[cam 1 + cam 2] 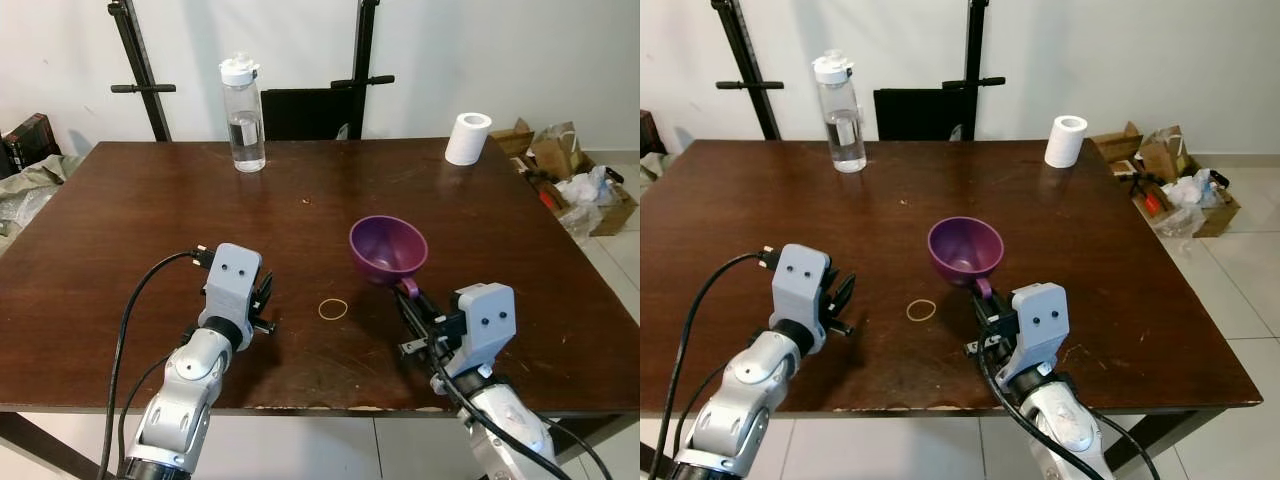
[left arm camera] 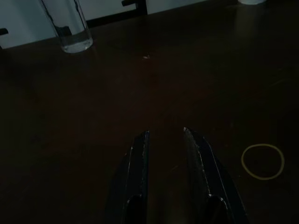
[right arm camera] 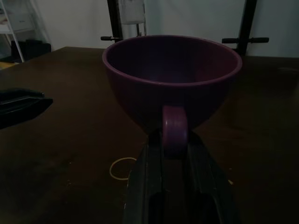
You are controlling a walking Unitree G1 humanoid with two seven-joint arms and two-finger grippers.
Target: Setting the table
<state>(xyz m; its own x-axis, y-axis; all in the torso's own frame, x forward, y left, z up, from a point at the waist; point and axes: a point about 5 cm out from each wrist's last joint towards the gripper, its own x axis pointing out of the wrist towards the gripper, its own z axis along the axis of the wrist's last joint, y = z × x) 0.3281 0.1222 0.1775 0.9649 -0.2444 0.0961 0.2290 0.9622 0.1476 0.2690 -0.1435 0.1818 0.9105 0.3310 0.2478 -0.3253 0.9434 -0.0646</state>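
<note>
So there's a big dark brown wooden table (image 1: 150, 220), and pretty much everything sits on it. Behind the far edge a black stand (image 1: 140, 60) is up against the white wall. Off the table's right side there's a pile of cardboard boxes and bags (image 1: 570, 175) on the tile floor.

On the table, far left-ish, a clear water bottle (image 1: 243, 115) with a white cap stands upright, partly filled. Far right corner has a white paper roll (image 1: 467, 138), also upright.

The purple cup (image 1: 387, 248) is near the middle of the table, a bit to the right, held up above it. The right gripper (image 3: 175, 140) comes in from the near edge and has its two black fingers closed on the cup's handle, which pokes back toward the robot.

The left gripper (image 2: 166, 137) hovers low over bare wood near the front left, holding nothing, fingers only a narrow gap apart.

Smallest thing: a yellowish rubber band (image 1: 333, 309) lying flat between the two grippers, just in front of the cup, touching neither.
</note>
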